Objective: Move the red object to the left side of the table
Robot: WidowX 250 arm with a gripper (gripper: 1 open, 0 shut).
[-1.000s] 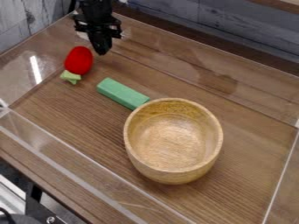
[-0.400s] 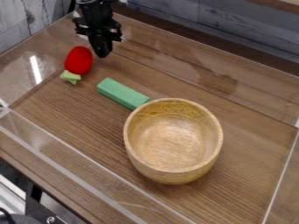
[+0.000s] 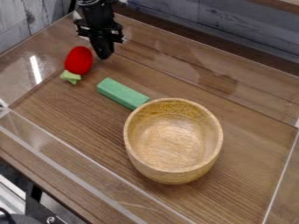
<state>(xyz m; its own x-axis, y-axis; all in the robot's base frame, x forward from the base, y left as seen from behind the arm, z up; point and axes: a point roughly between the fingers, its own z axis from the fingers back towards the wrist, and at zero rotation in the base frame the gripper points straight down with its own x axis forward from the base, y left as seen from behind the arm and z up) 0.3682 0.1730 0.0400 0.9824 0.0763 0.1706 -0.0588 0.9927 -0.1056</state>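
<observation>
A brown tabletop with fine wood grain (image 3: 222, 83) fills the view, fenced by low walls of clear acrylic (image 3: 70, 166) that catch pale reflections along their edges. Near the far left of the surface sits the small, rounded, red toy (image 3: 79, 59), strawberry-like in shape, with a little yellow-green bit at its base resting on the wood. Just beside it, on its right in the picture, the black gripper (image 3: 103, 51) of the robot arm points steeply down toward the table; its fingers taper to a narrow tip and are pressed together, with nothing between them. The tip stands close to the red toy, though whether the two touch cannot be told from this angle. A flat green rectangular block (image 3: 121, 93) with a matte face lies at a slant nearer the middle of the table, apart from the toy. Its lower end comes close to the rim of a round wooden bowl (image 3: 174, 138), light in colour and smooth, with a thick rim and a shallow hollow showing faint grain. The bowl is by far the largest thing on the table.
</observation>
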